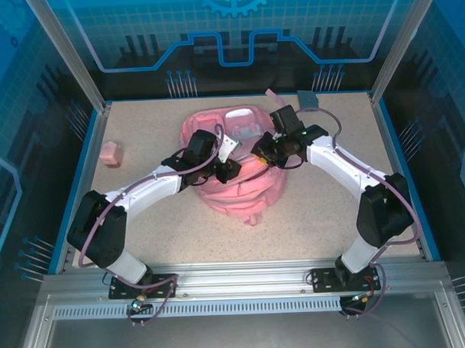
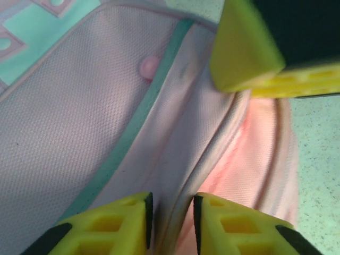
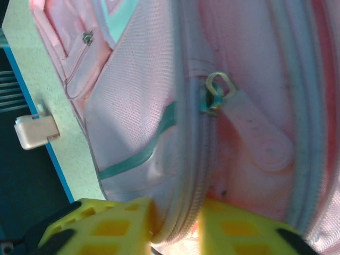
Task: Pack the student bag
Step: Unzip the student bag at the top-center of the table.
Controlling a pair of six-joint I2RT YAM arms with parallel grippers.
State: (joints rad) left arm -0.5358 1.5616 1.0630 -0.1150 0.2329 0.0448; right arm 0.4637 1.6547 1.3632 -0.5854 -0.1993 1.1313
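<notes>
Presently my right gripper [image 3: 178, 211] is closing on the bag [image 1: 241, 198] along its zip seam [image 3: 192, 149]; my left gripper [image 2: 172, 212] straddles a fold, jaws apart, seemingly slack.

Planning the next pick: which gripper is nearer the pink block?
Left. The left gripper is over the student bag, toward the pink block; the right gripper lies beyond it.

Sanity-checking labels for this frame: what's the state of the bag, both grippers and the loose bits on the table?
student bag: lying on the table, pocket side up.
left gripper: jaws narrowly apart astride a bag fold; grip unclear.
right gripper: closing on the bag's zip rim.
zip pull: lying loose, not gripped.
small pink block: on the table, apart, untouched.
</notes>
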